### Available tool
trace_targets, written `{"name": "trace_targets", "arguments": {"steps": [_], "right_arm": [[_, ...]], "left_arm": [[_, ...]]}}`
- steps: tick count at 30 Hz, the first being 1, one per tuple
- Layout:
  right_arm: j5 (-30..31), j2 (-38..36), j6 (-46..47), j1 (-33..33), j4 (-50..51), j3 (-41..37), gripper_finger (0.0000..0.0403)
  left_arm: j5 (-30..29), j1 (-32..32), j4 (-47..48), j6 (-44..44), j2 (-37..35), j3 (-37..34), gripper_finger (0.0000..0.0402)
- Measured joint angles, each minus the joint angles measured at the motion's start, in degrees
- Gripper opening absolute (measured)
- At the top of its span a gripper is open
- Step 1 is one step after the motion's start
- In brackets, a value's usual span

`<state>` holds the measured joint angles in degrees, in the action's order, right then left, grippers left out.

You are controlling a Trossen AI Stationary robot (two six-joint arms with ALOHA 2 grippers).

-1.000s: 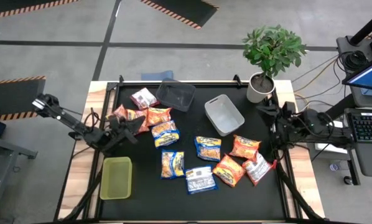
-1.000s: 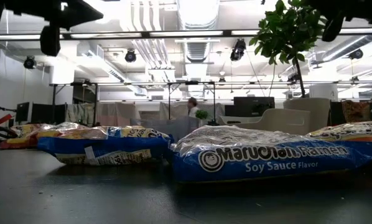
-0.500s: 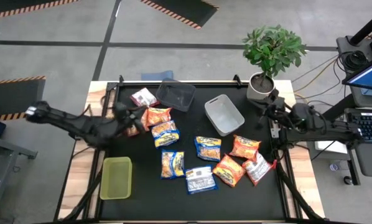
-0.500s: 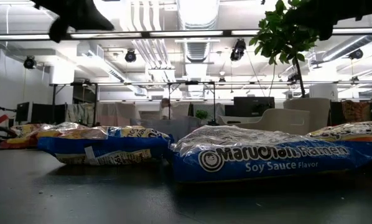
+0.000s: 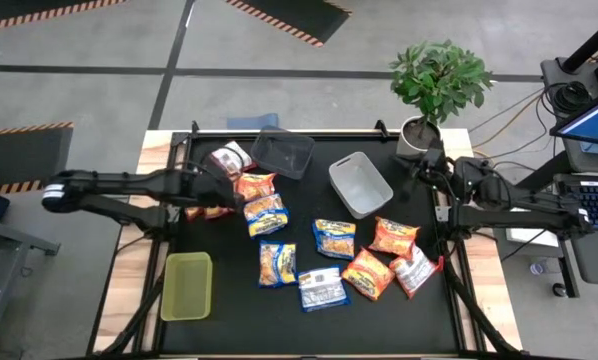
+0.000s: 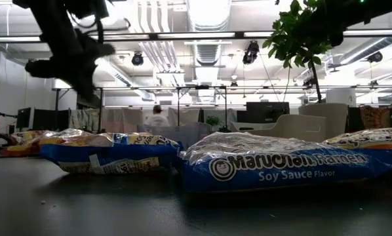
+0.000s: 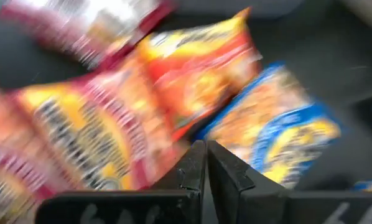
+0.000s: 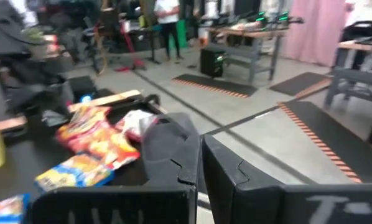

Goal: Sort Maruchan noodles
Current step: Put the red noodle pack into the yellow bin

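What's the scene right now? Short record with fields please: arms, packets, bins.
left gripper: shut, empty, above the orange packets at the table's far left
right gripper: shut, empty, at the right edge beside the potted plant
noodle packets: all loose on the black table
dark grey bin: empty
light grey bin: empty
yellow-green bin: empty

Both arms out over the table, fingers pressed together.

The left arm reaches in low from the left edge, nearly straight, its left gripper (image 5: 222,184) shut tight and empty. The right arm is folded by the right edge, its right gripper (image 5: 431,170) closed too, held up.
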<state>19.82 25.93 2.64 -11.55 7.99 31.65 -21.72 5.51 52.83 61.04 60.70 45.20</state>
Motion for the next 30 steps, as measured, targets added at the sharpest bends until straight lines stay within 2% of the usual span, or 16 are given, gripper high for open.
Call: {"name": "trace_targets", "arguments": {"steps": [4, 13, 17, 20, 25, 30], "right_arm": [[-2.9, -0.1, 0.2, 0.0, 1.1, 1.0, 0.0009], [-3.8, -0.1, 0.3, 0.0, 3.0, 1.0, 0.0009], [-3.8, -0.1, 0.3, 0.0, 3.9, 1.0, 0.0009], [-3.8, -0.1, 0.3, 0.0, 4.0, 0.9, 0.0009], [-3.8, -0.1, 0.3, 0.0, 3.9, 0.9, 0.0009], [-3.8, -0.2, 0.0, 0.0, 3.9, 0.9, 0.0009]], "left_arm": [[-1.6, 1.3, 1.7, 2.9, 0.7, -0.8, 0.0051], [-6.0, 5.9, 1.9, 3.2, 0.8, -1.1, 0.0216], [-6.9, 7.5, 2.7, 3.0, 0.8, -1.5, 0.0265], [-7.3, 8.9, 2.6, 2.9, 0.8, -3.2, 0.0275], [-7.4, 11.0, 0.9, 4.4, 0.8, -7.7, 0.0266], [-7.6, 12.5, -5.2, 4.0, 0.3, -11.4, 0.0256]]}}
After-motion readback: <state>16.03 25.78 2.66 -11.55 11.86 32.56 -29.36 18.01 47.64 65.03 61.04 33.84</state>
